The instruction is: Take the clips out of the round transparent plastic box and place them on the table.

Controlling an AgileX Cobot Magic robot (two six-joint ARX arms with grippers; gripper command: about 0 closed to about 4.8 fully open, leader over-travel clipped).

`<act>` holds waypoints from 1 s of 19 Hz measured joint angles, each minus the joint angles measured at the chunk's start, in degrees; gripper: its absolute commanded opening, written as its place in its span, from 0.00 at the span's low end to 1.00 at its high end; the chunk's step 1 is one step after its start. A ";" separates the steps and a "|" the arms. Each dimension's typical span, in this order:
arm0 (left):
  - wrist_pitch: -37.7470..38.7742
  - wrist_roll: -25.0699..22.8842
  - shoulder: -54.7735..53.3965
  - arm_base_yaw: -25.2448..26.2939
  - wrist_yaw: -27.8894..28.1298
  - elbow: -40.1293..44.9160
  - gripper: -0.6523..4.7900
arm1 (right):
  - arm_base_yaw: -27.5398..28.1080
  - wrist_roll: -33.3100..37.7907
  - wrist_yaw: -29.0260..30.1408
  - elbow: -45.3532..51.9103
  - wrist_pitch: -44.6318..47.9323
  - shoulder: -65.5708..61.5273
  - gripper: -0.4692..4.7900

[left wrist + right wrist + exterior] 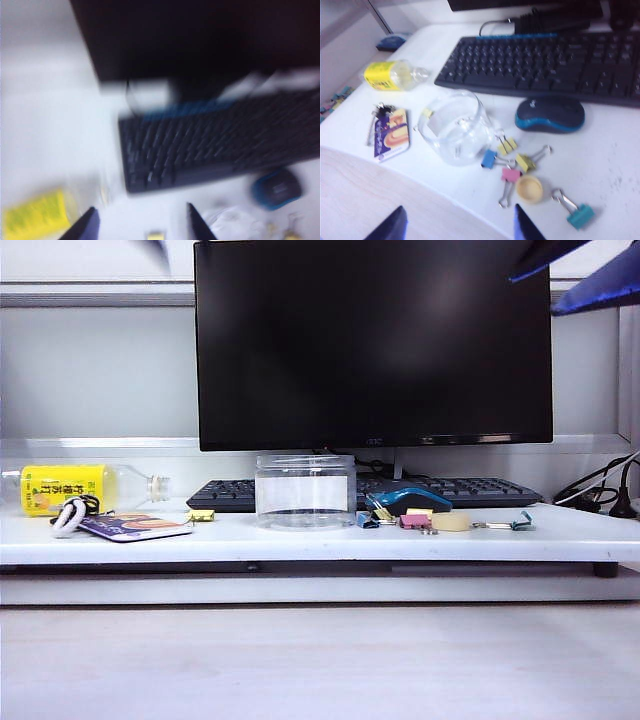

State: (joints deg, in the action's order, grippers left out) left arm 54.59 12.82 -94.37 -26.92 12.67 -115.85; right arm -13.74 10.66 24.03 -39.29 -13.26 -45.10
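Note:
The round transparent plastic box (pixel 305 490) (pixel 455 125) stands upright on the white table (pixel 300 540), and I see nothing inside it. One pale-yellow clip (pixel 202 514) (pixel 426 113) (pixel 155 235) lies just left of it. Two more yellow clips (pixel 507 146) (pixel 525 162) (pixel 385 513) lie to its right. My left gripper (pixel 142 225) is open and empty, high above that single clip; the view is blurred. Its dark tip (pixel 158 250) shows at the exterior view's top edge. My right gripper (pixel 457 230) (pixel 570 275) hangs open and empty, high at the upper right.
Beside the yellow clips lie a blue clip (pixel 489 159), a pink clip (pixel 510 175), a teal clip (pixel 580 216) and a beige cap (pixel 529 188). Behind are a mouse (pixel 410 500), keyboard (pixel 450 490) and monitor (pixel 370 340). A yellow-labelled bottle (pixel 70 488) and keys with a card (pixel 130 527) lie left.

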 measured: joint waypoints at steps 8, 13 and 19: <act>1.99 -6.43 24.28 0.04 2.67 6.71 0.55 | 0.00 0.00 0.00 0.00 4.28 11.91 0.61; -1.75 -9.60 47.84 0.04 2.95 26.25 0.55 | 0.00 -0.59 -6.84 -0.11 0.26 22.62 0.61; -11.02 -13.42 76.32 0.04 1.49 48.94 0.55 | 0.02 -3.21 -11.28 0.92 -8.79 22.97 0.61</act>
State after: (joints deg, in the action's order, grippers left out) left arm 43.57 -0.60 -18.04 -26.87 14.15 -66.92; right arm -13.72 7.44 12.75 -38.37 -22.04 -22.13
